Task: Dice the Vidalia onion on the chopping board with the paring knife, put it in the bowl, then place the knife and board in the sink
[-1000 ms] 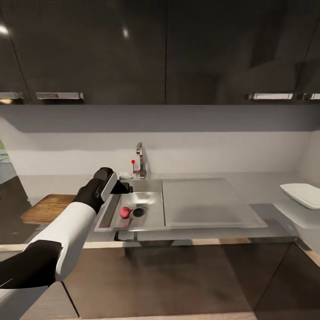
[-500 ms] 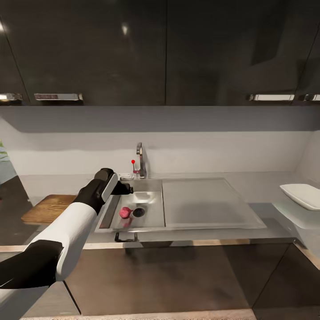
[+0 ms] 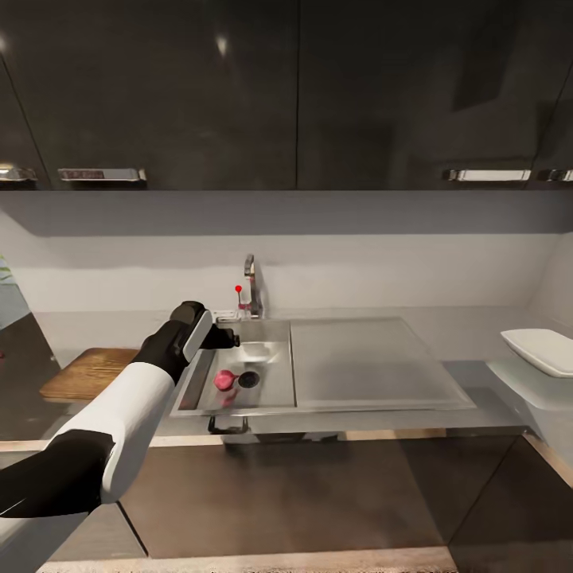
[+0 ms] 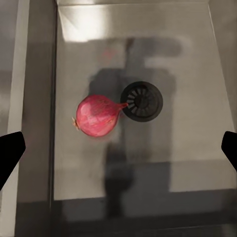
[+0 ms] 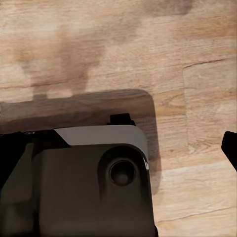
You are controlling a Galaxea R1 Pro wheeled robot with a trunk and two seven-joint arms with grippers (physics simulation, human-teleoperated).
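1. One onion (image 4: 97, 116), red-skinned, lies on the floor of the sink (image 3: 270, 382), its neck reaching over the drain's rim; the drain (image 4: 142, 100) sits just beside it, at about 2 o'clock from it in the left wrist view.
2. Left gripper (image 3: 231, 340) hangs above the basin, over the onion; fingers (image 4: 10, 154) spread wide apart, holding nothing.
3. Chopping board (image 3: 86, 372) lies on the countertop (image 3: 477, 374), at 9 o'clock from the sink in the head view.
4. Bowl (image 3: 545, 350) stands at 3 o'clock, well apart from the sink.
5. Right gripper: finger tip (image 5: 230, 144) over wood floor (image 5: 123, 44); cannot tell how far open.
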